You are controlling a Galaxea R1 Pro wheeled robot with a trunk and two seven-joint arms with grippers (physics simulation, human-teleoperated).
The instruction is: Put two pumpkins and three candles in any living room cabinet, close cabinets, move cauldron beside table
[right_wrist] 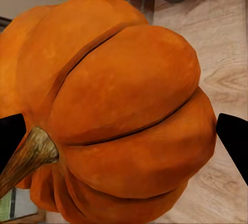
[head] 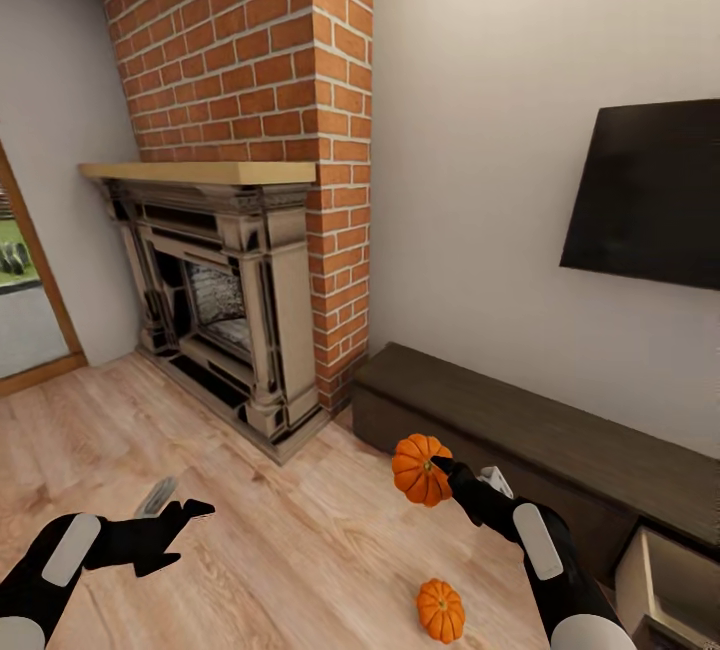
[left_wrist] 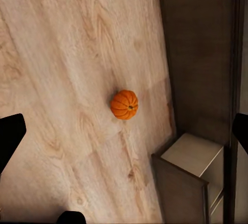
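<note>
My right gripper (head: 440, 473) is shut on a bright-orange ribbed pumpkin (head: 415, 470), held in the air in front of the long low dark-brown cabinet (head: 520, 420). In the right wrist view that pumpkin (right_wrist: 124, 110) sits between the two black fingertips (right_wrist: 235, 141), its stem off to one side. Another pumpkin (head: 441, 610) lies on the wooden floor near the cabinet, and in the left wrist view this pumpkin (left_wrist: 124, 104) lies close to an open drawer (left_wrist: 196, 157). My left gripper (head: 185, 533) hovers open and empty over the floor. The candles and the cauldron are out of view.
The cabinet's open drawer (head: 660, 580) with a pale inside juts out at the lower right. An ornate grey fireplace (head: 225, 310) stands under a brick chimney (head: 270, 50). A dark TV (head: 650, 190) hangs on the wall. A small grey part of my left gripper shows against the floor.
</note>
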